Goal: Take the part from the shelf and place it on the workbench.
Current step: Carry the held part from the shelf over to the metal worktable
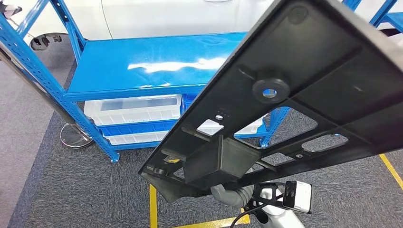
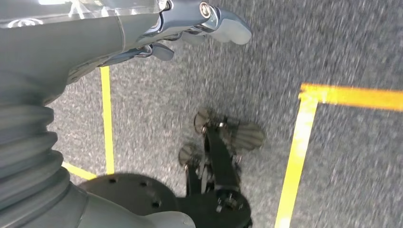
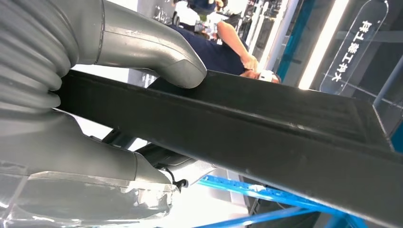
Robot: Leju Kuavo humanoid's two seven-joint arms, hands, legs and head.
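One hand carries the whole load here. From the head view, the part [image 1: 304,90], a long black moulded panel with cut-outs and a round boss, is lifted off the blue shelf [image 1: 157,61] and slants across the frame, its low end over the right hand [image 1: 233,192], whose grey wrist shows just beneath the panel's boxy lower section. That hold sits at one end, so most of the length hangs out unsupported; I judge the chief risk to be the panel levering round in the grasp and slipping free. Its far end reaches up beside the shelf's upright on the right, and a turn of the body could knock it there. White bins [image 1: 133,111] sit on the lower tier, near the panel's low edge.

From the left wrist view, the left hand [image 2: 199,26] hangs over grey carpet with yellow floor tape [image 2: 297,152], holding nothing, fingers loosely apart. It gives no second support, which leaves any wobble uncorrected.

From the right wrist view, the thick grey thumb [image 3: 161,54] presses on one face of the panel's edge and the palm lies against the other, so the right hand is clamped on the part. The contact looks narrow against so long an edge. A person [image 3: 223,47] in a dark top stands beyond, and a swinging end could come their way. No bench is visible.
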